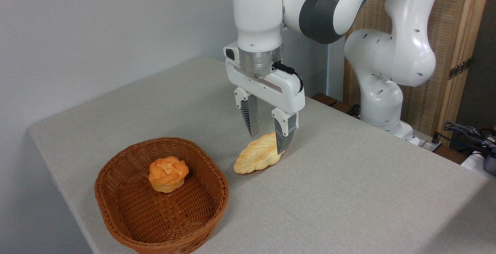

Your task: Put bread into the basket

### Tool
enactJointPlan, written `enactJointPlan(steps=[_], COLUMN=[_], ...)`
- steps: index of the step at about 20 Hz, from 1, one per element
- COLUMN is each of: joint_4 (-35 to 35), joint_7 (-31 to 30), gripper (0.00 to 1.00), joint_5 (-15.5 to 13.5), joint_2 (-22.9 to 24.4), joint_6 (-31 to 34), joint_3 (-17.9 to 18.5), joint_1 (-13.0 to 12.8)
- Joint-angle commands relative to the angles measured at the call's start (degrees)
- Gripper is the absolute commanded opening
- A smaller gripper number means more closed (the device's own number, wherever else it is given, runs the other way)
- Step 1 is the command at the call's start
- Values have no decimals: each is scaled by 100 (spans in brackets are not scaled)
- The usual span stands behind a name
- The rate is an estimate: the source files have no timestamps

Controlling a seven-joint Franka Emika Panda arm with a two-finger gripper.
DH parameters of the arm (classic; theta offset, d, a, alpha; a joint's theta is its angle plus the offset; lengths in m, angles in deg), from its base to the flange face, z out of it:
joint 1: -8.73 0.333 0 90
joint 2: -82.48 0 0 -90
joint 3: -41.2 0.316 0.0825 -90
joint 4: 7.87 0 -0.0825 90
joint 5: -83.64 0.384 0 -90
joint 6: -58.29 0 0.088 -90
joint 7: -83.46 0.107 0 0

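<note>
Bread lay flat on the worktop, just beside the basket on its right and clear of the rim. Its long axis ran on a diagonal, the near pointed end toward the basket and the far end up and to the right.

You had the hand poised over that far end with its fingers spread. One finger stood behind the loaf and the other crossed in front of it, so the far end sat between them, with the gap running across the loaf's width. I could not tell whether either fingertip touched the crust or the worktop. Nothing was pinched at that moment.

In my judgement the grasp was not yet made. The straddle fell well off the loaf's middle, toward the tip. If you closed there, the long free end would probably droop or swing on lifting.

The basket held one small round orange bun, set toward its back. The open floor lay in front of the bun, and a loaf of that length would probably need to go in along the basket's longer span.
</note>
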Motion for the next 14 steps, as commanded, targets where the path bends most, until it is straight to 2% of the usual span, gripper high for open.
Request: enactJointPlan(steps=[1,14], joint_4=[194,432], joint_7=[24,24], gripper=[100,100], joint_5=[-84,-84], joint_2=[117,82], joint_6=[-212,-485], joint_3=[-55,-205], joint_1=[-19,-37])
